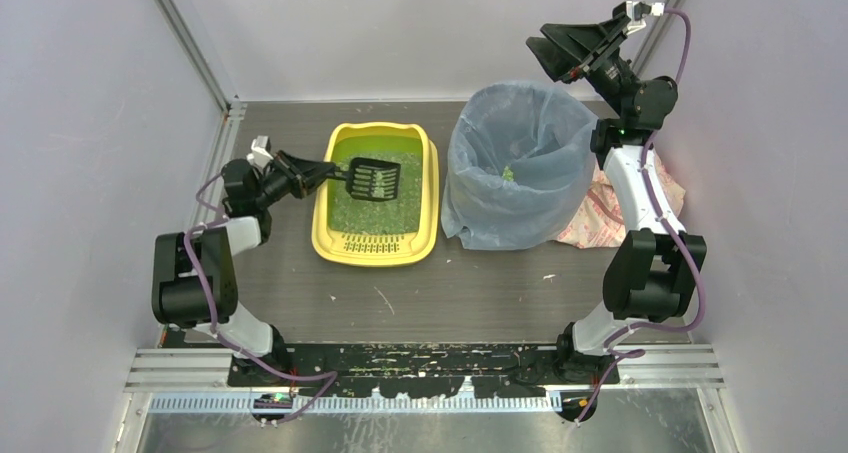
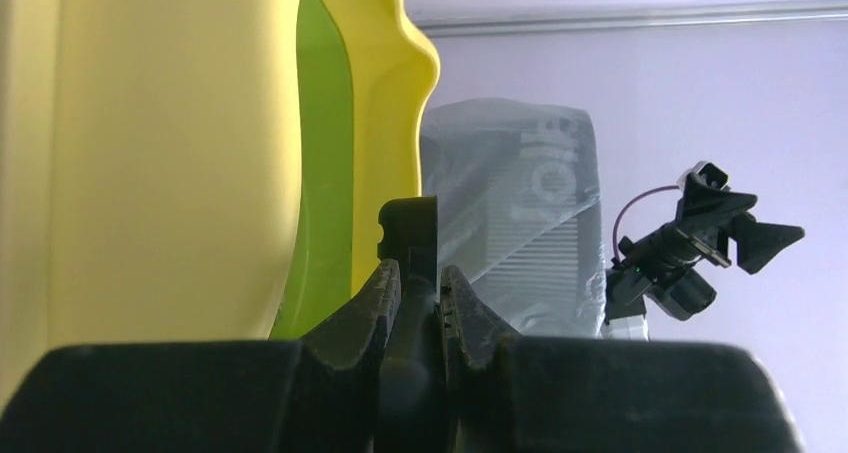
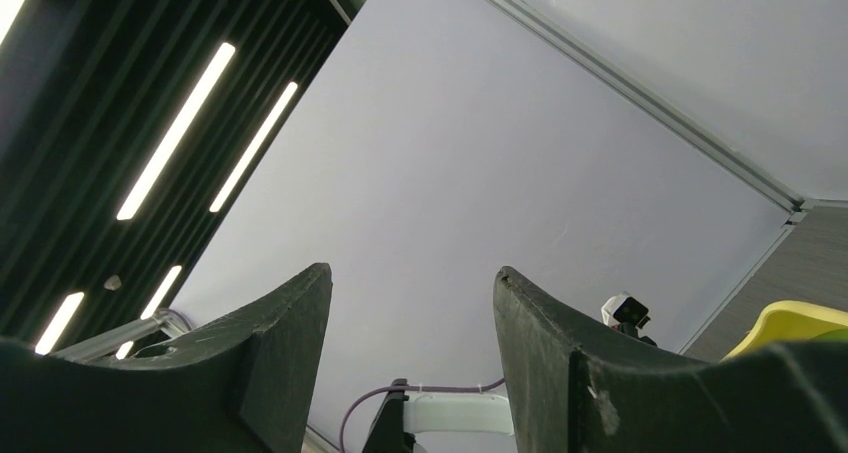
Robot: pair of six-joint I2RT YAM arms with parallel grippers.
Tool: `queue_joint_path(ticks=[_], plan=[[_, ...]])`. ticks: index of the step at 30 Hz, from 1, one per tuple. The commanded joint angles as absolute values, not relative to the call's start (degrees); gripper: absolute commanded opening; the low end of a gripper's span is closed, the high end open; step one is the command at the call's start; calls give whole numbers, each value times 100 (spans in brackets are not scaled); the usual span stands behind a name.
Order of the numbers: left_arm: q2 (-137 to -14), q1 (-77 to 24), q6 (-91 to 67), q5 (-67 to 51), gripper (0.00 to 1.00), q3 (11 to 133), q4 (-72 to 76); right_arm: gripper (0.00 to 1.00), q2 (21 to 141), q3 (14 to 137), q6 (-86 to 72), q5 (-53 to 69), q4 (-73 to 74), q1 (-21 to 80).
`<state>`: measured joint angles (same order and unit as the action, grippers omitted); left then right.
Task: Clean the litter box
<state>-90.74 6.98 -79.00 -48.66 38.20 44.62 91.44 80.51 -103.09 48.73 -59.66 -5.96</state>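
At the left, left jaws clamped on the thin handle of the black scoop (image 1: 375, 178), seen edge-on between the fingers (image 2: 370, 303) in the wrist view. Narrow grip, so likely to let the scoop twist or droop under a load and tip granules out early. Slotted head over the far half of the litter box (image 1: 330, 241); whether resting on the litter or just above, cannot tell. Yellow box flat on the bench (image 1: 480, 293), left of centre, grate end nearest the arms, green litter (image 1: 360, 211) spread across its floor. Light tray, so apt to slide or ride up if shoved hard against a wall. Next, a bare strip of bench between box and bin, already dotted with a few stray bits (image 1: 546, 276): any tilt or jolt on the way across likely to scatter more there. Bin (image 1: 500, 218) just beside the box, lined with a blue bag, nearly empty but for a small green scrap (image 1: 508, 173) at the bottom; soft sagging rim easy to snag with the scoop and drag over. Patterned cloth (image 1: 600, 221) on the bench just right of the bin. At the far right, right jaws apart and empty, raised high, well clear of the bench.
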Motion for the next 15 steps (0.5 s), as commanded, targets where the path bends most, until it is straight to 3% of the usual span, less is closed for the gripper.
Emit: queue_joint_path(ticks=[1,4,15], plan=[[-8933,1053,-7950,-5155,0,4196,4611,65,9106,8285,-10377,4844,-6339,-613],[-9340,407,-8493,-5317,0,4358,5519,65,9177,8315,-10433,4874,-6370,-615],[-9186,397,-7832,-4965,0,4200,4816,66,9351,8440,-10648,4923,-6593,-683]])
